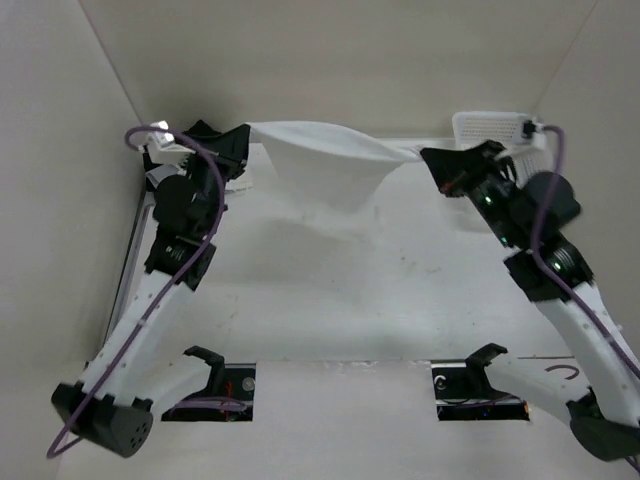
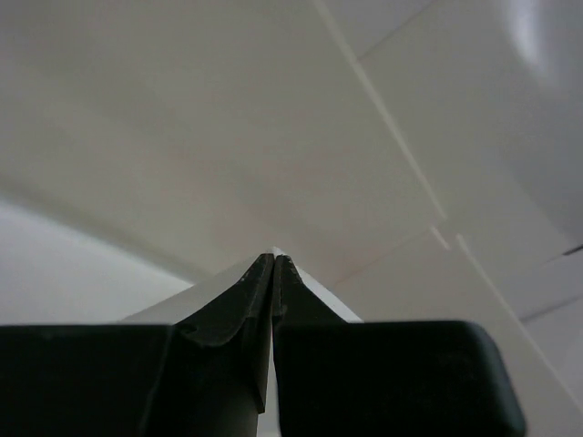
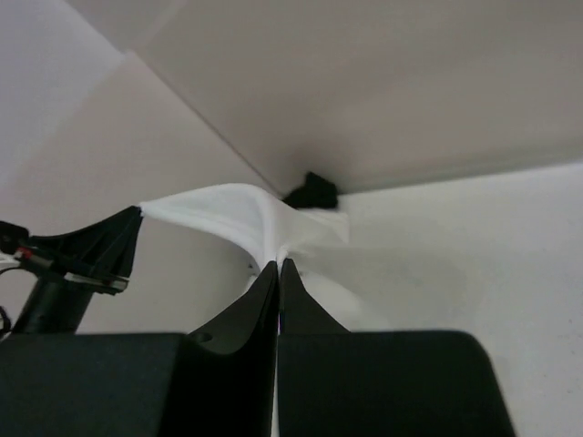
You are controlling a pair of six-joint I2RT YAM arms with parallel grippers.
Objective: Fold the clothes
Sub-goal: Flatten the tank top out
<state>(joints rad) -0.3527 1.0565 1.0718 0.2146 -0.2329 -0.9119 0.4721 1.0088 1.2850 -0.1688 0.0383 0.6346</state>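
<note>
The clothes are one thin white top [image 1: 325, 165], stretched in the air between my two grippers at the back of the table, its lower part sagging in a loose fold. My left gripper [image 1: 245, 132] is shut on the top's left corner. In the left wrist view its fingertips [image 2: 274, 258] press together with white fabric [image 2: 319, 296] showing on both sides. My right gripper [image 1: 425, 156] is shut on the right corner. The right wrist view shows its jaws [image 3: 280, 264] pinching the bunched fabric [image 3: 232, 211], which runs across to the left gripper [image 3: 96, 248].
A white mesh basket [image 1: 490, 127] stands at the back right behind the right arm. A dark object [image 3: 311, 193] lies in the far corner where the table meets the walls. White walls enclose the table on three sides. The top's shadow [image 1: 300, 235] falls on the tabletop.
</note>
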